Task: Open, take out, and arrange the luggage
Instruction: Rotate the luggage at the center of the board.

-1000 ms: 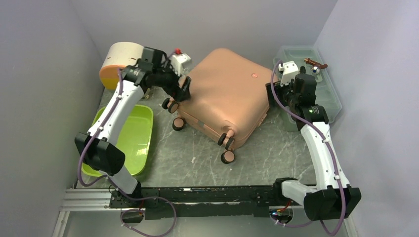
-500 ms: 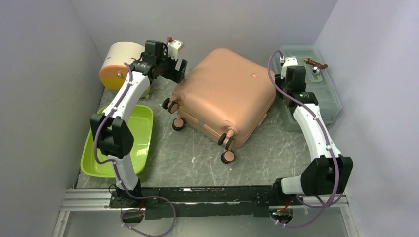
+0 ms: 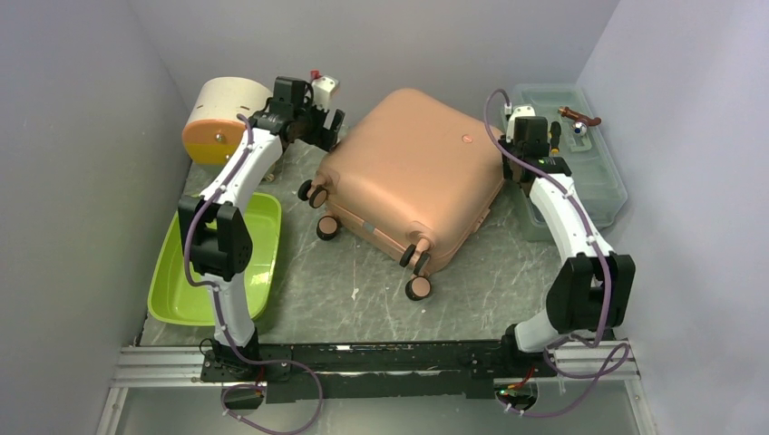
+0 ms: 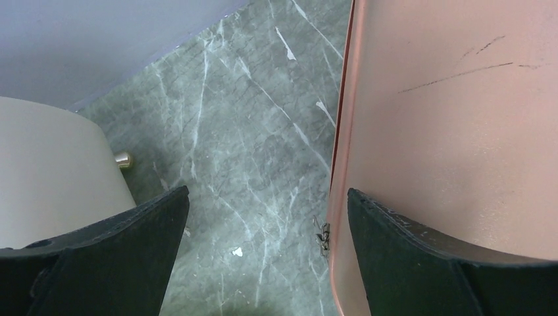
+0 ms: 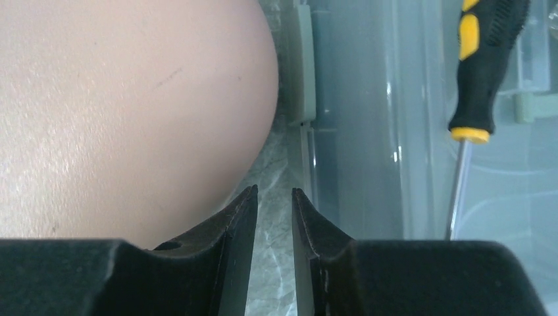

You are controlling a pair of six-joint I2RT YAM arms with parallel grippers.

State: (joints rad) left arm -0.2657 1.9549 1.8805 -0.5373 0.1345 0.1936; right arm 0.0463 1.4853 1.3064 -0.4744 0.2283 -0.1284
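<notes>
Flanking the closed salmon-pink hard-shell suitcase (image 3: 413, 172), left gripper (image 4: 263, 197) spread wide, right gripper (image 5: 274, 194) a slit apart on nothing, needing the small dark zipper pull (image 4: 322, 238) pinched squarely.

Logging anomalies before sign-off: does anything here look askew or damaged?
The suitcase lies flat but skewed diagonally on the table, closed, one corner close to the toolbox. Its shell shows thin dark scratches in the left wrist view. Nothing looks spilled.

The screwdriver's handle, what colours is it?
Screwdriver handle: black and yellow, clearest in the right wrist view.
</notes>
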